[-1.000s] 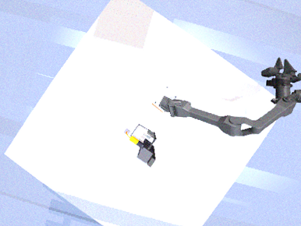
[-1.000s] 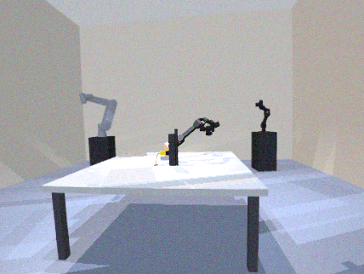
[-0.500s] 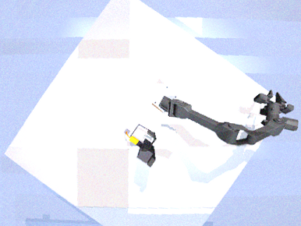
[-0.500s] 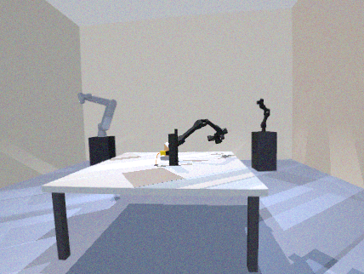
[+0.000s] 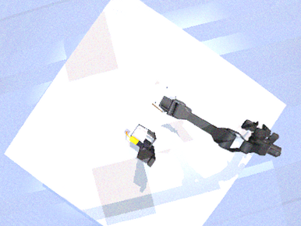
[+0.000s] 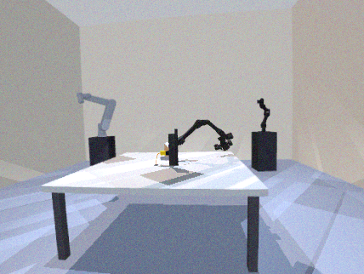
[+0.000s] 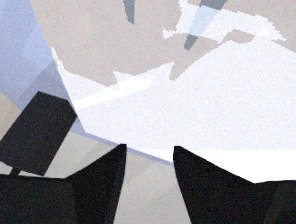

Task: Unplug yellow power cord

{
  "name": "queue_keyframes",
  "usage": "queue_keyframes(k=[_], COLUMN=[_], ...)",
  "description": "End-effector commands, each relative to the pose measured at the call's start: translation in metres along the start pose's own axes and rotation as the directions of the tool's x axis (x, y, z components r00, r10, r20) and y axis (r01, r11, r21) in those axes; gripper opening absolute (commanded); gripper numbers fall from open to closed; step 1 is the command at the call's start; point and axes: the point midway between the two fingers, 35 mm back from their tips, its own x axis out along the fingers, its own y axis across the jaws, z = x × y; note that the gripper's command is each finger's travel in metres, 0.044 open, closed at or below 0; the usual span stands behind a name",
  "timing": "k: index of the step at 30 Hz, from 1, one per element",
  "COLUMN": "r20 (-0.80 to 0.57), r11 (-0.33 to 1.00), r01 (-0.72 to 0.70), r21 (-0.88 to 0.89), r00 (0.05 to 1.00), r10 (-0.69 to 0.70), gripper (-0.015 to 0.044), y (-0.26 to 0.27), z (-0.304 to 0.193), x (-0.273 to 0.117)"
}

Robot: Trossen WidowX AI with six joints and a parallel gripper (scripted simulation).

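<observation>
exterior | white table [image 6: 127, 179] – four dark legs | beige walls – bluish floor

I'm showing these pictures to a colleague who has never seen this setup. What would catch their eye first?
Probably the small yellow plug on the power strip, the only bright colour near the middle of the white table. Next, the black arm reaching from near the middle of the table out toward the right edge, its gripper apart from the strip, fingers narrowed around nothing.
</observation>
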Motion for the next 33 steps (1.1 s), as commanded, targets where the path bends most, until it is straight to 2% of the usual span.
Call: queue_keyframes(k=[1,10,19,26,33], r20=[0.103,0.354,0.589,0.742,0.844], r11=[0.999,0.992,0.987,0.995,0.998], r01=[-0.032,-0.070,-0.044,-0.014,0.001], r21=[-0.030,-0.108,-0.153,-0.103,0.056], r00=[0.994,0.929,0.798,0.665,0.533], r10=[0.035,0.104,0.127,0.087,-0.048], gripper=[0.0160,0.0160,0.0160,0.0160,0.0160], y=[0.003,0.002,-0.017,-0.051,-0.115], z=[0.040,0.132,0.209,0.263,0.313], x=[-0.019,-0.084,-0.165,-0.237,-0.307])
